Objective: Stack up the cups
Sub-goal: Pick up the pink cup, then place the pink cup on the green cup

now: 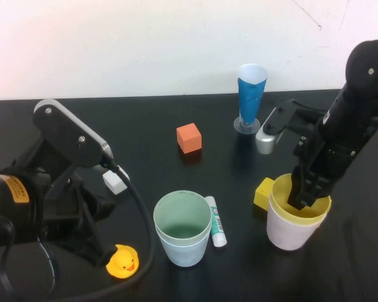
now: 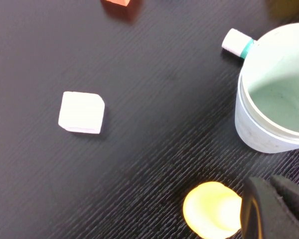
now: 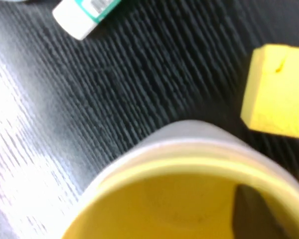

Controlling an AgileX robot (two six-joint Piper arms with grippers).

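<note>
Right gripper (image 1: 300, 200) inside yellow cup (image 1: 300, 212); left gripper (image 1: 107, 255) parked.

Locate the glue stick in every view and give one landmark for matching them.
High view: the glue stick lies on the table right of the green cup.
Left wrist view: only its white capped end shows, behind the green cup's rim.
Right wrist view: its end shows at the frame edge, beyond the yellow cup.
Shared landmark: the glue stick's teal band.
</note>
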